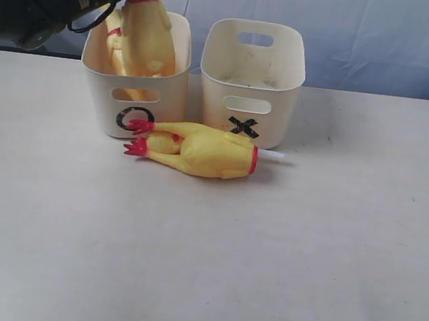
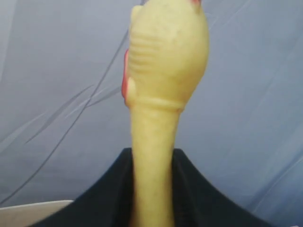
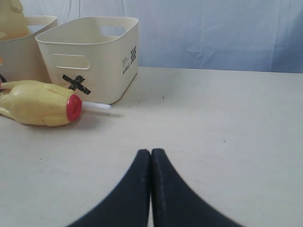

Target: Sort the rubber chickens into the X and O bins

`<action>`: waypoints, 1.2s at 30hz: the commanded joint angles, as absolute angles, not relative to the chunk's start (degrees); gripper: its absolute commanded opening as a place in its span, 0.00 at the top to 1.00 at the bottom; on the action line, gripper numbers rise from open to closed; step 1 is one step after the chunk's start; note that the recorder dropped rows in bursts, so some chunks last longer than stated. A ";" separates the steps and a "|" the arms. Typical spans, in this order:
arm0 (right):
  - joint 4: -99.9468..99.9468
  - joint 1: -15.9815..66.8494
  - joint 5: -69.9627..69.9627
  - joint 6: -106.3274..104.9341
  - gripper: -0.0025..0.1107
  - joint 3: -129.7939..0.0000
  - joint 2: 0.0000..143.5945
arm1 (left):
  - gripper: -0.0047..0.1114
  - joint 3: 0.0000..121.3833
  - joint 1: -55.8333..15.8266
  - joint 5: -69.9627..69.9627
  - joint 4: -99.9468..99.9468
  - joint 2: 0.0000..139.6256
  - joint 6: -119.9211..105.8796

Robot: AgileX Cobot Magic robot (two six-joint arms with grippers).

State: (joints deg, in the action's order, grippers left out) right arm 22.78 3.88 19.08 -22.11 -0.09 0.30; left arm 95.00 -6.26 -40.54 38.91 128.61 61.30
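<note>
Sorting is partway done. The left hand [image 2: 152,163] is clamped on the thin neck of a rubber chicken [image 1: 147,37] and holds it body-down in the O bin [image 1: 98,93], at the far left of the bench [image 1: 280,261]. A second chicken [image 1: 114,37] lies in that bin just beside the held one. The step in hand looks like dropping this bird into the O bin, so the next move probably calls for the hand to let go and lift clear of the rim.

A third chicken [image 1: 200,150] lies on its side on the bench, just in front of both bins. Its red feet are near the O mark and its neck end points right, toward the X bin [image 1: 283,99], which looks empty.

The right hand [image 3: 151,161] is closed on nothing, fingers pressed together, low over the bench to the right. The lying chicken is well apart from it, to the left.
</note>
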 commanded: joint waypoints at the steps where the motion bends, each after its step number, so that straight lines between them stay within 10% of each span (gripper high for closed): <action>1: 22.51 4.07 18.60 -22.32 0.99 0.00 0.00 | 0.62 95.29 -6.57 -39.06 39.90 130.11 61.67; 22: 22.51 4.07 18.73 -22.32 0.99 0.00 0.00 | 0.47 95.41 -6.34 -35.99 46.13 129.08 62.52; 27: 22.51 4.07 18.73 -22.32 0.99 0.00 0.00 | 0.96 95.41 -5.23 -33.17 69.05 122.43 72.52; 36: 22.51 4.07 18.74 -22.22 0.99 0.00 0.00 | 0.96 79.28 0.83 -28.47 99.95 106.41 100.87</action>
